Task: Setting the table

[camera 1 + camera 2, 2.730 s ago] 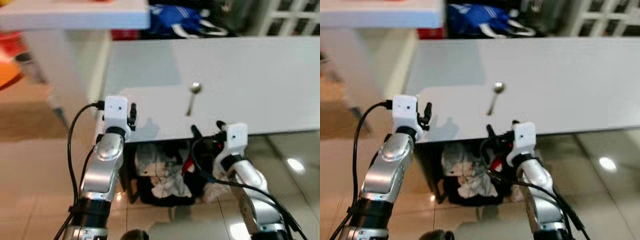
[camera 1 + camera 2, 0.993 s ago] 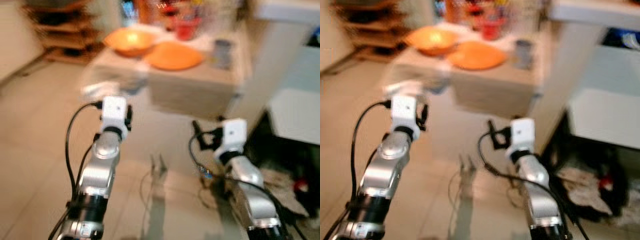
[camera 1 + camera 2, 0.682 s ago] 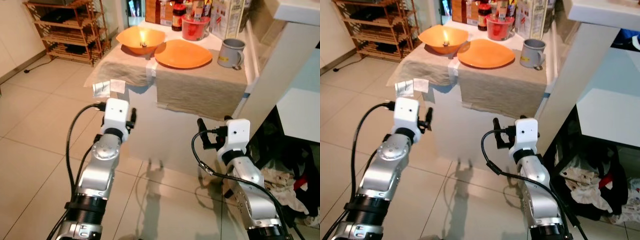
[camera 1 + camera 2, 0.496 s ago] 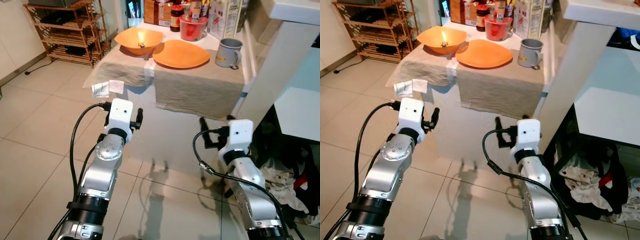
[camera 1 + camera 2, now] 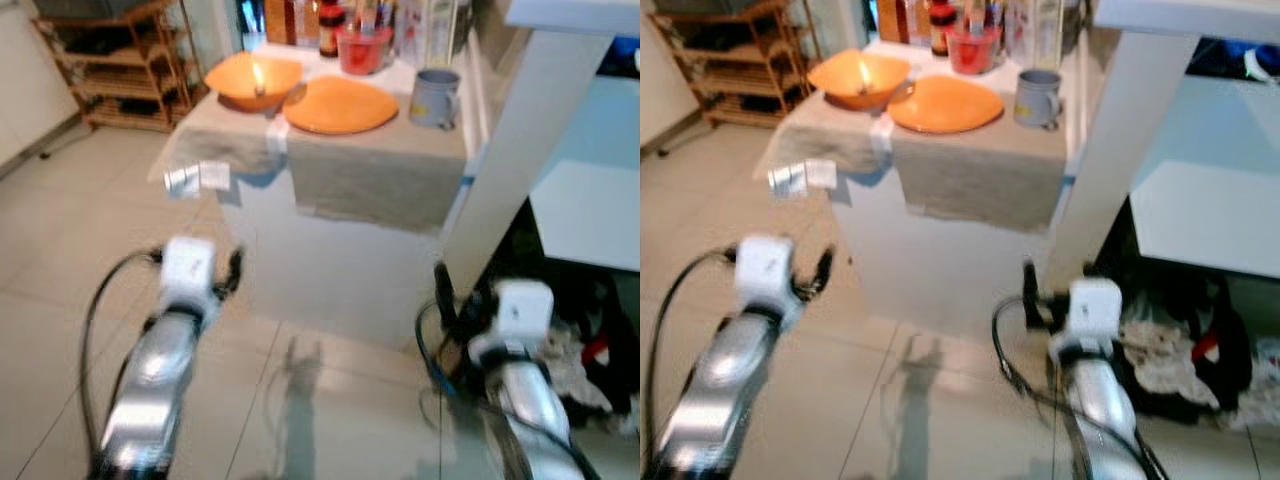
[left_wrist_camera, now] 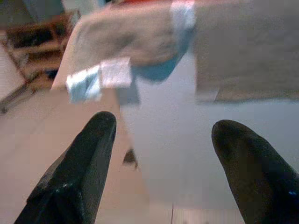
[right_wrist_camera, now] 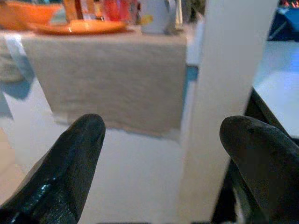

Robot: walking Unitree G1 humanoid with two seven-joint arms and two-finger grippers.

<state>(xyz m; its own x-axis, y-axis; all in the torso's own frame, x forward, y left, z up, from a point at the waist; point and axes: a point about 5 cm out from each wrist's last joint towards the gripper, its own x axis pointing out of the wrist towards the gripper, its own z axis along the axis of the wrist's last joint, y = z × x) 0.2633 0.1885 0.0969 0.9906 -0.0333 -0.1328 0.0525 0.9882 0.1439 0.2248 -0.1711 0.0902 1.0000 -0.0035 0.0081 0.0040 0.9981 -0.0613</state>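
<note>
From the head views we see an orange bowl (image 5: 251,82), an orange plate (image 5: 340,104) and a grey mug (image 5: 436,97) on a cloth-draped table (image 5: 375,180) (everything slightly blurred). In our left wrist view, the left gripper (image 6: 161,135) has its fingers spread apart before the cloth's hanging edge. In our right wrist view, the right gripper (image 7: 163,135) is likewise spread, empty, facing the table.

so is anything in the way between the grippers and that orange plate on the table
Nothing visible blocks it. Open floor lies between the left gripper, the right gripper and the cloth-covered table; the orange plate sits there between the orange bowl and grey mug.
</note>
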